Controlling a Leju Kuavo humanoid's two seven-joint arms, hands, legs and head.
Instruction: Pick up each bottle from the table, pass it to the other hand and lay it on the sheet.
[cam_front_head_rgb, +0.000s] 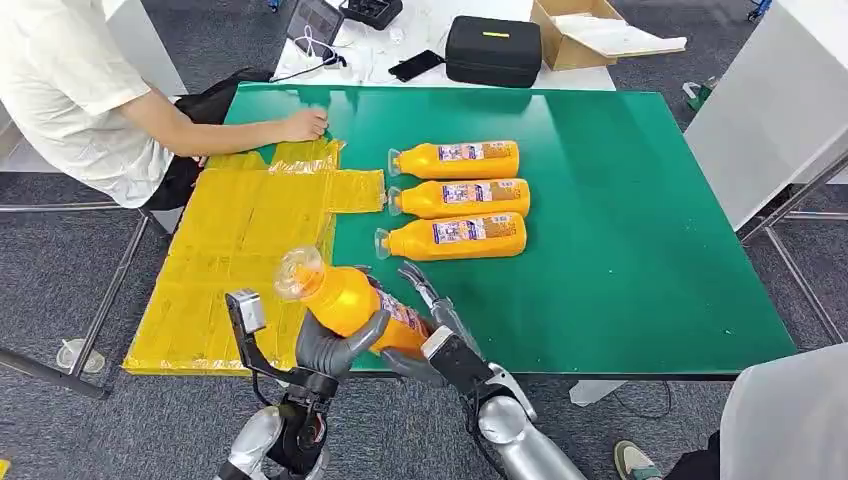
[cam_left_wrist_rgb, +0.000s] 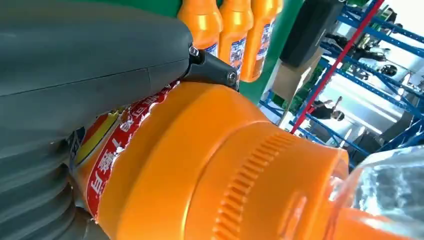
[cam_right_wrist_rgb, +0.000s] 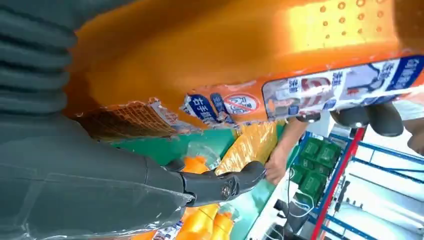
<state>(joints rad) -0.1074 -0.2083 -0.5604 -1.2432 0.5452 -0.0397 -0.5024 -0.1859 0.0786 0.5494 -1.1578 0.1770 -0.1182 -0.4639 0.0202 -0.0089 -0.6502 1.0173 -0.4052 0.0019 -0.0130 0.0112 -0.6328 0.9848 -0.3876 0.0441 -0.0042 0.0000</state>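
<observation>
Far left: a person (cam_front_head_rgb: 75, 95) leans in, one hand (cam_front_head_rgb: 303, 125) resting on the far edge of the yellow sheet (cam_front_head_rgb: 250, 250). The sheet covers the left end of the green counter (cam_front_head_rgb: 640, 230) and carries no bottle yet.

Near edge, left of centre: the left hand (cam_front_head_rgb: 335, 350) is wrapped under a held bottle (cam_front_head_rgb: 345, 298), which is lifted off the counter and tilted, its clear cap toward the sheet. Left wrist view shows thumb (cam_left_wrist_rgb: 100, 55) pressed on the bottle's shoulder; grasp looks firm.

Just right: the right hand (cam_front_head_rgb: 432, 315) is at the bottle's base end, fingers (cam_right_wrist_rgb: 220, 185) spread and partly uncurled; I judge it releasing but cannot tell whether contact is broken.

Centre: three bottles (cam_front_head_rgb: 458, 198) lie side by side, caps left.

Step, as I judge it: handover, right to left. Next: right hand clears away, left carries the bottle over the sheet and lays it flat, wide of the person's hand.
</observation>
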